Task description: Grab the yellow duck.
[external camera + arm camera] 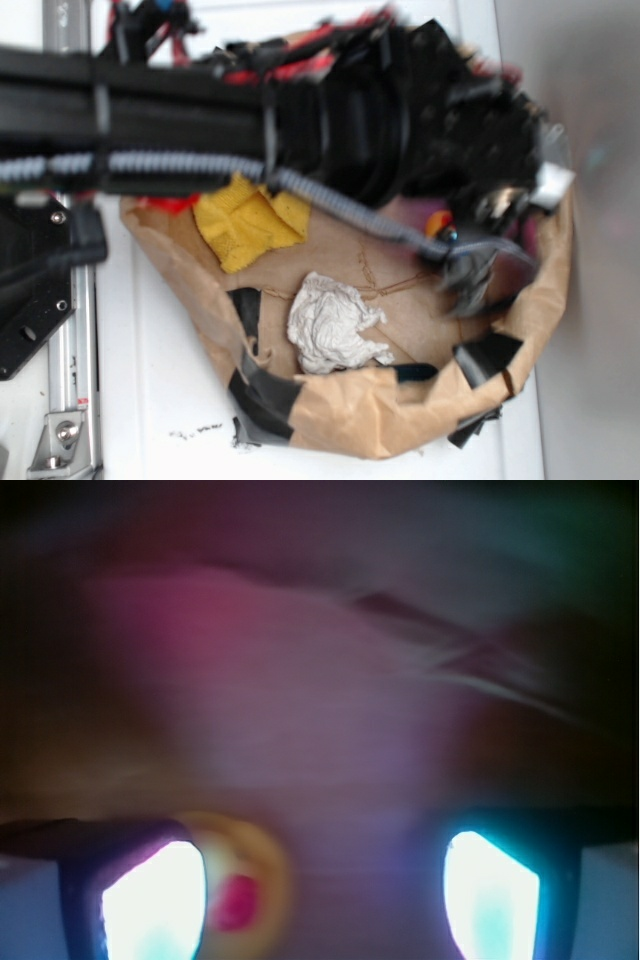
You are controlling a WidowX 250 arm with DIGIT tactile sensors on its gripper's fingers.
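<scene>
Since the duck (pixel 235 885) sits beside one finger (pixel 150 905) of the spread end effector (pixel 320 900) (blurred view), closing now could knock it aside.

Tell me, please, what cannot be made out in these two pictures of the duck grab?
- Yellow duck: wrist view blurred and cut by the bottom edge; exterior view shows a sliver behind the arm.
- Gripper: contact with the duck unclear, glare on the fingers.
- Paper bag: far side hidden by the arm.
</scene>
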